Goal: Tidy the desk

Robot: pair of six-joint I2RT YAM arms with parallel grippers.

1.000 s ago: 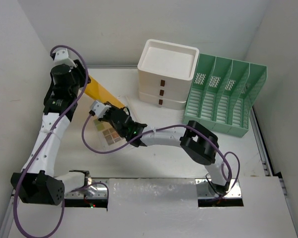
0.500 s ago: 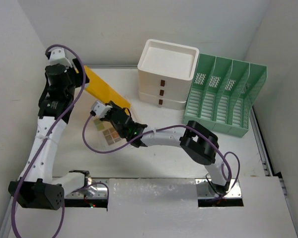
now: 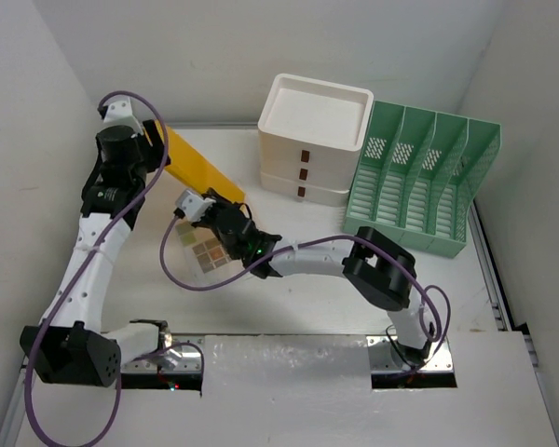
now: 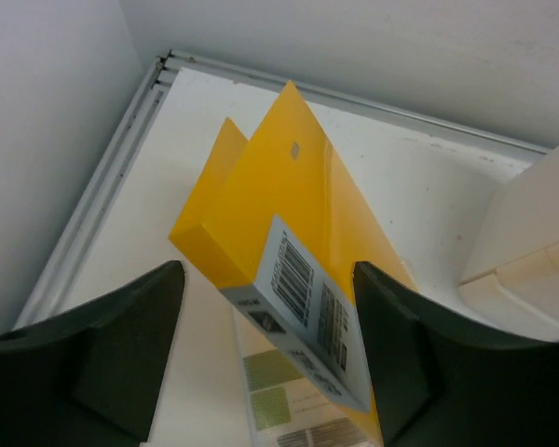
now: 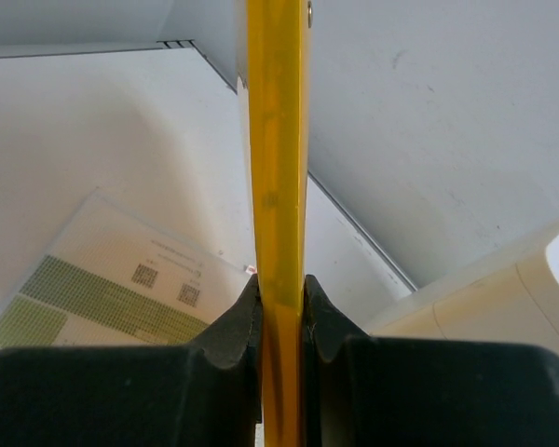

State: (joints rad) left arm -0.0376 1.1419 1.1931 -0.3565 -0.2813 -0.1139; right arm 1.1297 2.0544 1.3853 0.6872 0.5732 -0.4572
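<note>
A flat yellow box [image 3: 197,168] with a barcode label [image 4: 307,298] hangs tilted above the back left of the white desk [image 3: 307,298]. My right gripper [image 3: 225,212] is shut on its near end, with the thin yellow edge [image 5: 278,186] pinched between both fingers. My left gripper [image 3: 152,149] stands open at the box's far end. Its two dark fingers [image 4: 121,345] flank the label with a gap on each side and touch nothing. Under the box a printed sheet [image 3: 205,251] with coloured patches lies flat on the desk.
A white three-drawer box [image 3: 315,140] stands at the back centre, with a green slotted file rack [image 3: 419,182] to its right. Metal rails [image 4: 102,186] run along the desk's left and back edges, close to the walls. Purple cables loop off both arms.
My left gripper has opened and let go of the yellow box, swinging slightly out and back. The right gripper keeps its hold and has shifted a little to the right.
</note>
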